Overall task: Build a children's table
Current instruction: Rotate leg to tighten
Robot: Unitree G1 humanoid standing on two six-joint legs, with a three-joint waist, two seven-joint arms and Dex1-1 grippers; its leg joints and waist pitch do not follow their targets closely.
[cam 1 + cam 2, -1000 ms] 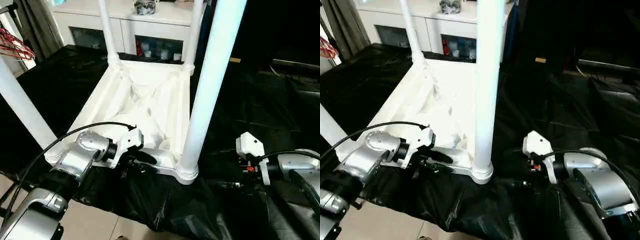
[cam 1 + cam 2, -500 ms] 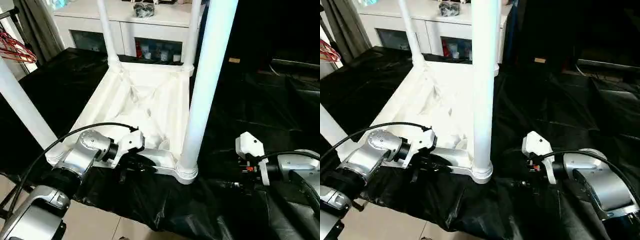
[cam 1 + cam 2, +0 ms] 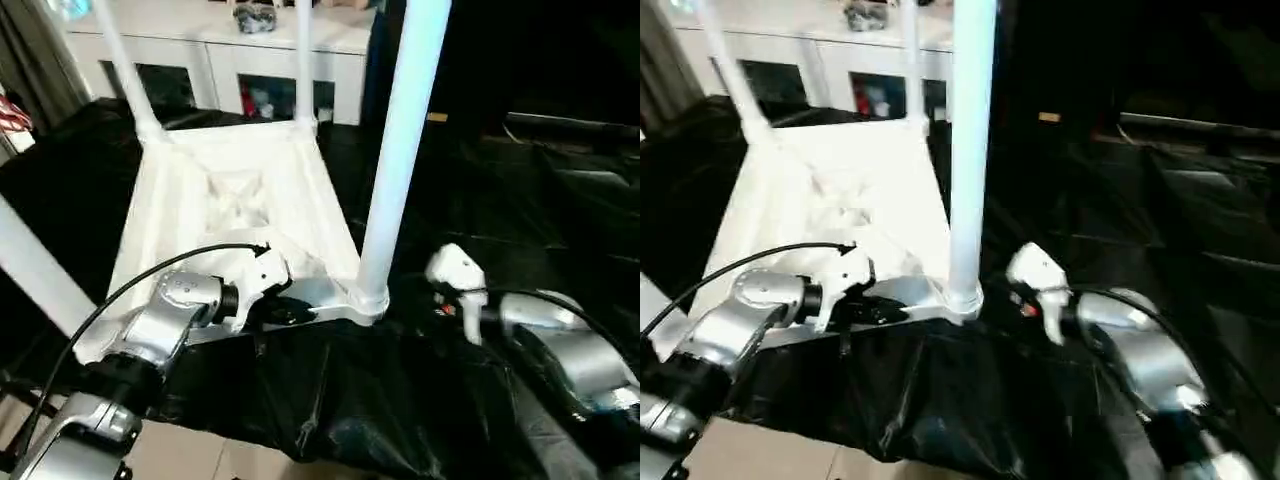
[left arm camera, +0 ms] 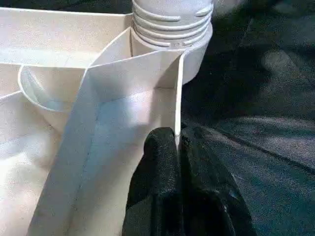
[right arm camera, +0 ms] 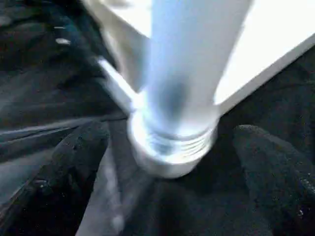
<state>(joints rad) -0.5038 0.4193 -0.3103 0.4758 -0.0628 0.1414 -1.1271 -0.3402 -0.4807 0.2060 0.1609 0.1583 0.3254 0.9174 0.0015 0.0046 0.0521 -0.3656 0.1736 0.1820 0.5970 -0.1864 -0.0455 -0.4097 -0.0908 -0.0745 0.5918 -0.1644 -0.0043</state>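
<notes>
Pinched between the left gripper's (image 4: pixel 177 147) two black fingers is the thin rim of the children's table (image 3: pixel 235 195), which lies upside down on black sheeting (image 3: pixel 480 200). Wide open, the right gripper (image 5: pixel 172 147) is moving towards the near leg (image 3: pixel 400 150), empty.

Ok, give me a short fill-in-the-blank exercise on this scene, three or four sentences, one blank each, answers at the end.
1. The children's table lies upside down on a sheet coloured ____.
2. The left claw is ____ on the thin edge wall of the tabletop.
3. The right claw is ____, its fingers still short of the near leg's base.
4. The near leg stands in a corner ____ of the tabletop.

Missing words: black; shut; open; socket
</notes>
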